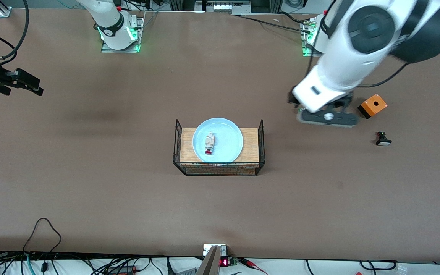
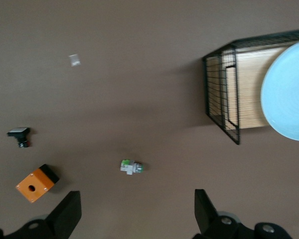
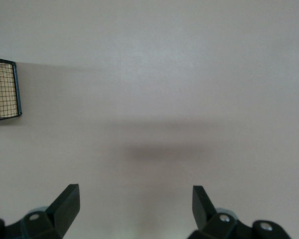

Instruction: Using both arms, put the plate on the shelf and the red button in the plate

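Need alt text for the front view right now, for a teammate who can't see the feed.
A pale blue plate rests on a wood-topped wire rack at mid-table, with the red button lying on it. The left gripper hangs over the table beside an orange box and a black button; the right gripper waits at its own end.

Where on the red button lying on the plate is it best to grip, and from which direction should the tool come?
Probably the beige body at its middle, from straight above. The red button lies flat on the plate, long axis pointing toward the front camera, red cap at the nearer end. Close the fingers across the narrow width. The basket's wire ends rise beside the plate, so a side approach looks blocked.
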Controlling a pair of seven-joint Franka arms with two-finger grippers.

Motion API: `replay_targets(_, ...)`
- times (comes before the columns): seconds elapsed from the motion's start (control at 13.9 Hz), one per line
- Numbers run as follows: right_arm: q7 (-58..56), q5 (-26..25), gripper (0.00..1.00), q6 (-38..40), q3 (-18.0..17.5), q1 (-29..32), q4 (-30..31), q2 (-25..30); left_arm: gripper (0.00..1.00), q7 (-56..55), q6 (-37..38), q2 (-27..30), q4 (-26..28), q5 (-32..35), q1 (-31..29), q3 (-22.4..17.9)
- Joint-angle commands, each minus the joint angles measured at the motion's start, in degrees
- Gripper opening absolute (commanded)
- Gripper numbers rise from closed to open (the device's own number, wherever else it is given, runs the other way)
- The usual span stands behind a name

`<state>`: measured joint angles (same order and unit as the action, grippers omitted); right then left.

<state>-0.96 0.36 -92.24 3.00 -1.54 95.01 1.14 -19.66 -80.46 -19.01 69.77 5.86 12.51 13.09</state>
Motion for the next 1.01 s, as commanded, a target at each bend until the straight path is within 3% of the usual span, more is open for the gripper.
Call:
replay_targets(0.0,0.08,-0.62,1.0,0.31,-0.36,0.22,-0.97,-0.26,1.0,7.85,-7.65,9.57,14.1,-4.34,-1.17,-6.81)
replay_targets(0.14,0.0,-0.71,1.0,0.4,-0.36,0.22,-0.97,-0.26,1.0,15.32,-19.33,16.78,26.77,-12.49,-4.31,-10.7)
replay_targets(0.22,-0.09,-0.71,1.0,0.4,-0.36,0.13,-0.97,-0.26,1.0,17.97,-21.82,19.25,30.05,-12.97,-5.56,-10.8)
replay_targets(0.29,-0.18,-0.71,1.0,0.4,-0.36,0.13,-1.05,-0.26,1.0,19.3,-21.94,20.76,31.3,-11.58,-6.18,-10.98)
replay_targets(0.43,-0.27,-0.71,1.0,0.48,-0.36,0.22,-1.05,-0.08,1.0,19.58,-20.8,21.21,31.31,-0.38,-6.27,-10.8)
replay_targets(0.93,-0.18,-0.71,1.0,2.77,-0.27,0.22,-1.05,0.18,1.0,19.4,-15.08,20.86,30.96,-3.75,-6.36,-12.56)
